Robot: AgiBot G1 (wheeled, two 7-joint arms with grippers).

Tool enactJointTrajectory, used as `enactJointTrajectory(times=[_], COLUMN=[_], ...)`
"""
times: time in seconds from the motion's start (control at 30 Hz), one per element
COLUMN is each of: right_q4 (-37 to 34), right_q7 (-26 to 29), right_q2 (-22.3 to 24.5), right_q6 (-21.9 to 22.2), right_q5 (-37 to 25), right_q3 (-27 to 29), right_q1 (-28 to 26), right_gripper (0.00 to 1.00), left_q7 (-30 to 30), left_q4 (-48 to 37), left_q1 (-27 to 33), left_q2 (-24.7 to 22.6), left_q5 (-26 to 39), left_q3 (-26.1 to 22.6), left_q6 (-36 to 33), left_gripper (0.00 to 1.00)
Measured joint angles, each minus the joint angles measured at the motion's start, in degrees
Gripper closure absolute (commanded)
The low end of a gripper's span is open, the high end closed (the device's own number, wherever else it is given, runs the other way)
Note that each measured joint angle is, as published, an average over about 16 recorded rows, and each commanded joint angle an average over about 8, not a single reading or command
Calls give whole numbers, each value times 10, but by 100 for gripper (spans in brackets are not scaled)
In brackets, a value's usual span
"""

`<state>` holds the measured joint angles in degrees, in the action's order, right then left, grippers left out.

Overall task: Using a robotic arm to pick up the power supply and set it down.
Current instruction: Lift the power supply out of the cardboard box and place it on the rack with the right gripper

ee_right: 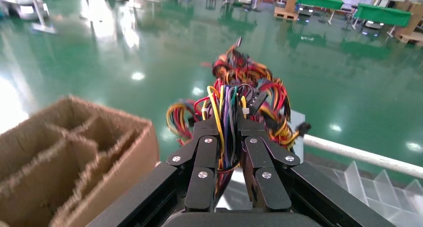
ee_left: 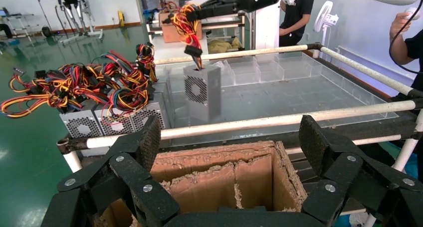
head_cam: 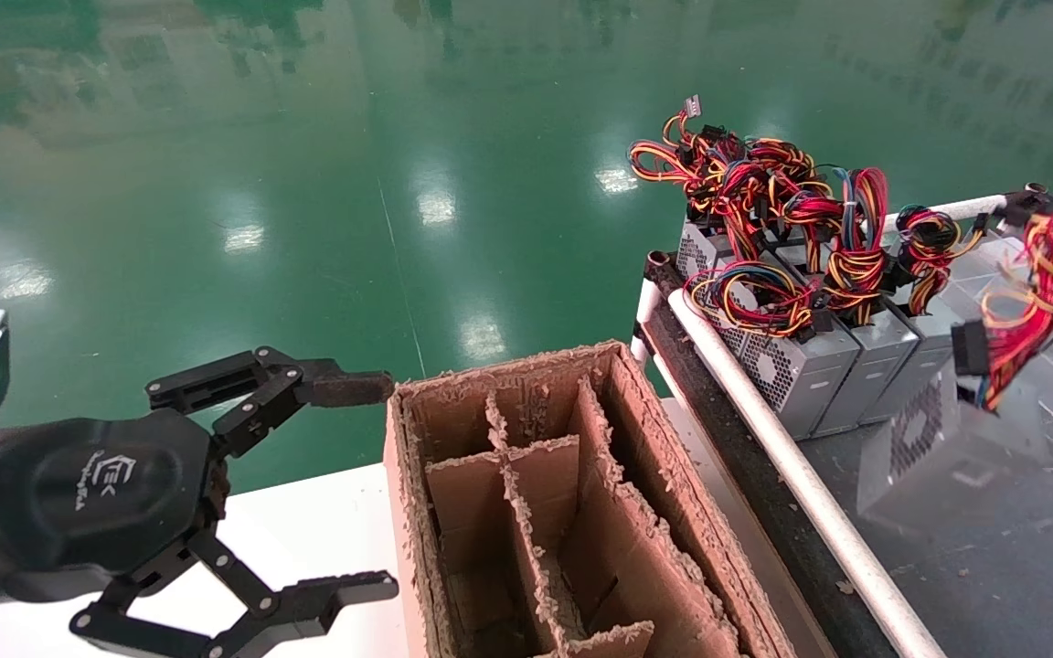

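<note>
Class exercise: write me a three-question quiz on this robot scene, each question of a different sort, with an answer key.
1. True or false: the right gripper grips the lifted power supply by its wires.
2. The left gripper is: A open, B shut.
3. Fill in: the cardboard box has dividers and holds ____ power supplies.

Key: 1 true; 2 A; 3 no.

Rough frayed cardboard box, perforated grey metal power supply, glossy green floor
</note>
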<state>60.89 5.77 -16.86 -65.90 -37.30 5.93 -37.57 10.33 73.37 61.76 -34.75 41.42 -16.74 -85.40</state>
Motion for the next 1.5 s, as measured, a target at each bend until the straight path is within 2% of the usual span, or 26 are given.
enactJointTrajectory(times=[0.2, 0.4, 0.77, 1.07, 1.1, 1.13, 1.33, 1.37, 1.5], right_q4=[-2, 5, -1, -35, -39, -43, -63, -65, -75], right_q7=[-18, -25, -18, -26, -28, -30, -42, -43, -47], right_q2=[-6, -27, -92, -136, -139, -142, -155, -156, -160], right_q6=[-4, 4, 24, 19, 18, 16, 5, 4, -3], right_q5=[-12, -34, -97, -138, -141, -144, -155, -156, -160], right_q3=[-4, -27, -98, -137, -139, -142, -151, -152, -156], right_q1=[10, -9, -114, -200, -206, -213, -239, -241, -249], right_gripper=[100, 100, 100, 100, 98, 87, 13, 2, 0], left_q7=[0, 0, 0, -1, -1, -1, -1, -1, -1], left_q4=[0, 0, 0, 0, 0, 0, 0, 0, 0], left_q1=[0, 0, 0, 0, 0, 0, 0, 0, 0], left_q2=[0, 0, 0, 0, 0, 0, 1, 1, 1], left_q5=[0, 0, -1, -1, -1, -1, -1, -1, -1], left_q3=[0, 0, -1, -1, -1, -1, -1, -1, -1], left_q6=[0, 0, 0, 0, 0, 0, 1, 1, 1], left_gripper=[0, 0, 0, 0, 0, 0, 0, 0, 0])
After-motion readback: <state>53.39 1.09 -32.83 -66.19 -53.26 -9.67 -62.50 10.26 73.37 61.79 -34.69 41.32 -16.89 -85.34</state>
